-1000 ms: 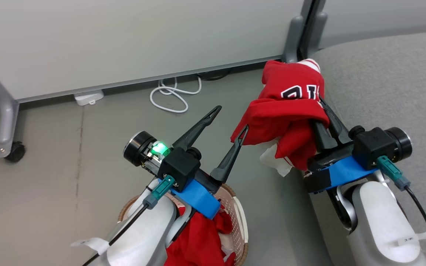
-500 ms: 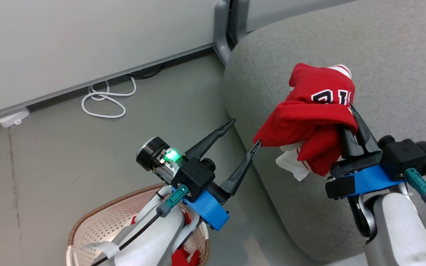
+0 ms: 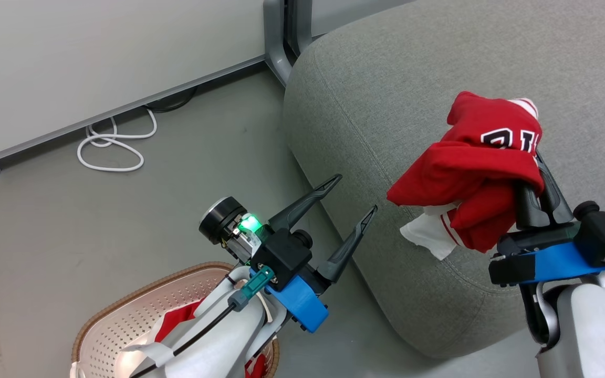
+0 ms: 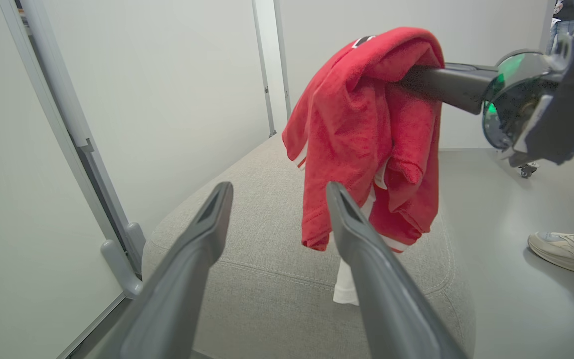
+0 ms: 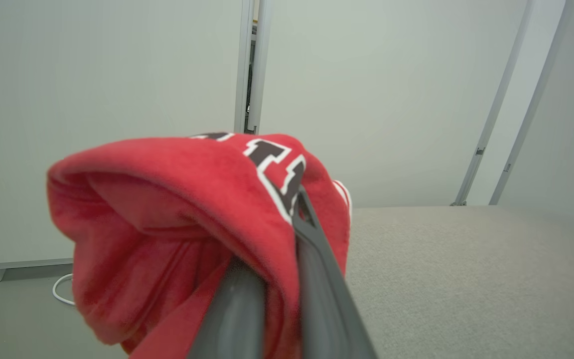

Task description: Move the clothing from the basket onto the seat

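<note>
**Jersey aloft, basket not emptied**

The right claw [image 3: 536,184], pinched shut on the red jersey [image 3: 470,173], holds it above the seat [image 3: 386,94], unreleased. The left claw [image 3: 355,194] gapes wide, empty. More red clothing [image 3: 176,321] lies in the basket [image 3: 118,325].

Sofa [image 3: 439,79] at two o'clock, jersey [image 3: 470,168] above its near edge at three; basket [image 3: 124,323] at seven, cable [image 3: 111,169] at ten.

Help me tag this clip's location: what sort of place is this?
Likely an office or lab room rather than a home: pale partition panels on metal feet, a bare grey floor with a white cable, and a grey sofa.
</note>
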